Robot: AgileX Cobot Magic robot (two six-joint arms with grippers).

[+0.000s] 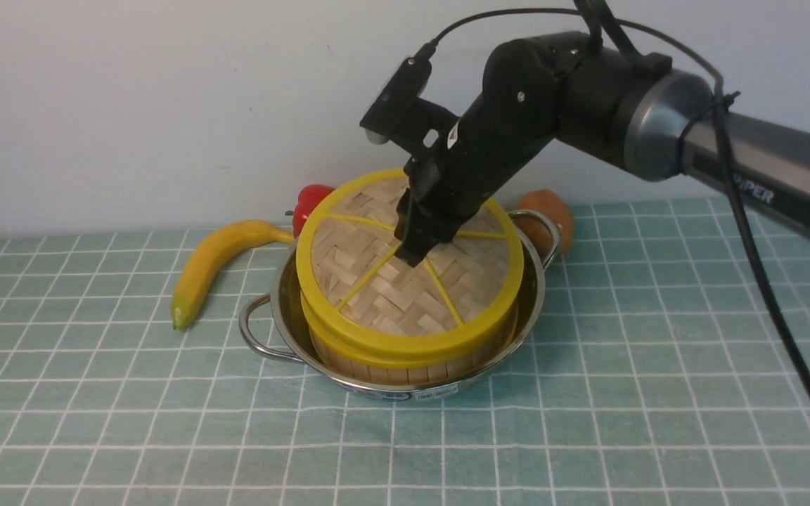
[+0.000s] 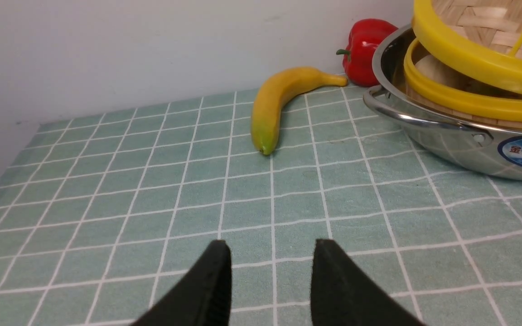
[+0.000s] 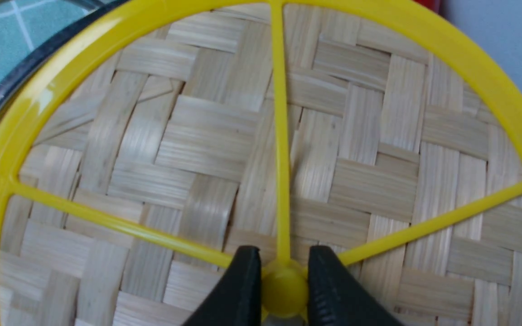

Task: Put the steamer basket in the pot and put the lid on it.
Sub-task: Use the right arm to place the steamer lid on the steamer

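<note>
**Lid placement, final step.** The right fingers (image 3: 238, 294) are clamped on the small yellow knob (image 3: 283, 290) at the hub of the lid (image 1: 391, 295), one on each side of it. The spokes run outward from between them. The steamer basket (image 1: 391, 371) sits directly beneath these fingers, already inside the pot (image 1: 285, 309), so we judge the first half of the task done.

The lid is not yet seated. In the left wrist view its rim (image 2: 469, 59) stands clear of the basket rim (image 2: 447, 97) on the side nearer the left fingers, and the gap narrows toward the other side. The disc is therefore tilted rather than flat.

The left fingers (image 2: 206, 285) are spread apart and hold nothing. They hover low over the checked desk (image 2: 152, 190), well apart from the pot, which lies ahead of them and to one side. A banana (image 2: 274, 104) lies between them and the wall.

**Next move, as we read it.**
- Level the lid so the two yellow rims run parallel.
- Centre it over the basket.
- Lower it until the rims meet all round.
- Only then part the right fingers and lift them straight off the knob.

If the fingers part while the lid is tilted, it could slide off against the pot wall.
</note>
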